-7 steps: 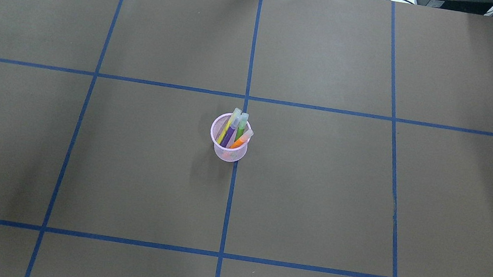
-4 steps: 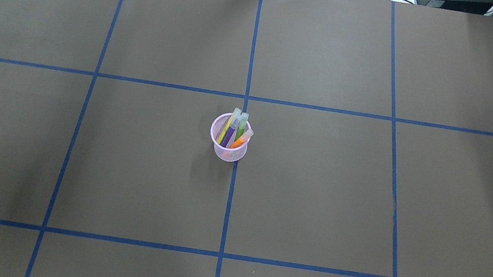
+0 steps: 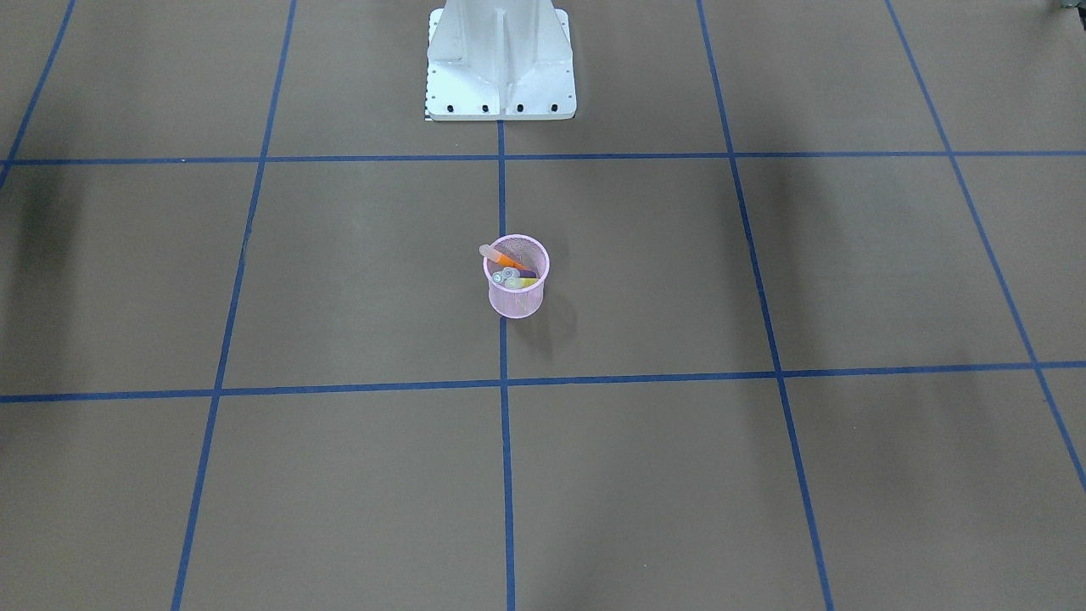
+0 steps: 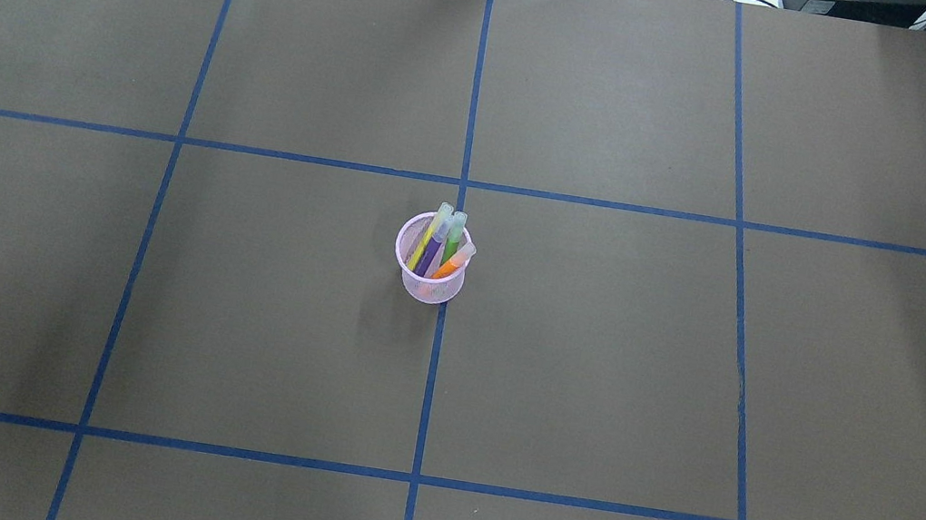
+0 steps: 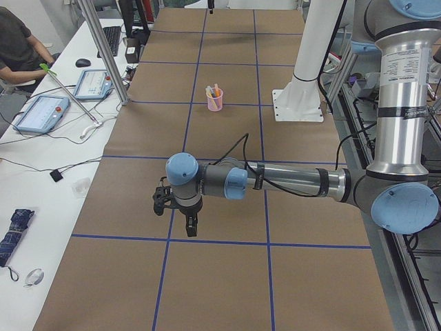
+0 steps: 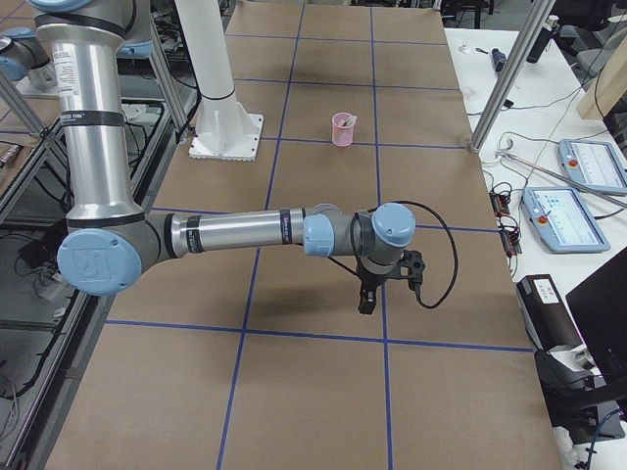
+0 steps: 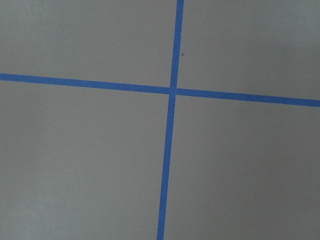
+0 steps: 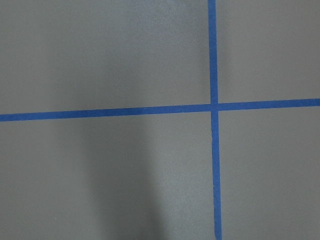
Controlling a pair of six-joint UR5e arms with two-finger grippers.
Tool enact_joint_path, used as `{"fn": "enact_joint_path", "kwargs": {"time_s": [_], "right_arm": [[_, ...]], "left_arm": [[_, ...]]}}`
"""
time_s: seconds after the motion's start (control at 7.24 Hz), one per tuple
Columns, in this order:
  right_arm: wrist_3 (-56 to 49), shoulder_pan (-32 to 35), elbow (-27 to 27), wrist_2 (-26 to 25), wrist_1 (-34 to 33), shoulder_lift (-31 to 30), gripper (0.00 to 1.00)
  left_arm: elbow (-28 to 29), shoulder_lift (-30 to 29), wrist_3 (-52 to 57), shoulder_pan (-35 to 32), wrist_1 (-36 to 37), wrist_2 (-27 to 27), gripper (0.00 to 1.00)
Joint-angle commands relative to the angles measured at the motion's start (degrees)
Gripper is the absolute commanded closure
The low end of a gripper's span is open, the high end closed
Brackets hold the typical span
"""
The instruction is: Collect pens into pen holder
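The pink pen holder (image 4: 429, 292) stands upright in the middle of the brown surface (image 4: 594, 362). All four pens are inside it: the yellow pen (image 4: 430, 237), the purple pen (image 4: 429, 259), the green pen (image 4: 453, 242) and the orange pen (image 4: 450, 266). Seen from above, their pale caps lean out over the rim toward 12 and 1 o'clock. So the job looks done. The pens are likely light, stiff and smooth, so they could slip. The best place to pinch one would be the coloured middle, not the cap, which might pop off. The pen holder is thin wire net, likely very light and easy to tip, so it is best taken by the rim. The left gripper (image 5: 190, 222) hangs far off at 9 o'clock from the pen holder, and the right gripper (image 6: 366, 297) far off at 3 o'clock. No pen shows in either one, and I cannot tell if their fingers are apart or together.
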Motion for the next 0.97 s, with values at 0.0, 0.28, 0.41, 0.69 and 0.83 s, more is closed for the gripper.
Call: {"fn": "enact_joint_path", "kwargs": {"time_s": [0.0,0.28,0.41,0.69,0.83], "right_arm": [[-0.05,0.0,-0.09,0.03,0.0,0.0,0.0],[0.12,0.0,-0.44,-0.05,0.0,0.08,0.0],[0.04,0.0,-0.62,-0.05,0.0,0.09,0.0],[0.12,0.0,-0.62,0.03,0.0,0.09,0.0],[0.12,0.0,-0.62,0.03,0.0,0.09,0.0]], "left_arm": [[0.03,-0.03,0.0,0.01,0.0,-0.02,0.0],[0.03,-0.03,0.0,0.01,0.0,0.07,0.0],[0.03,-0.03,0.0,0.01,0.0,0.15,0.0],[0.03,-0.03,0.0,0.01,0.0,0.33,0.0],[0.03,-0.03,0.0,0.01,0.0,0.33,0.0]]}}
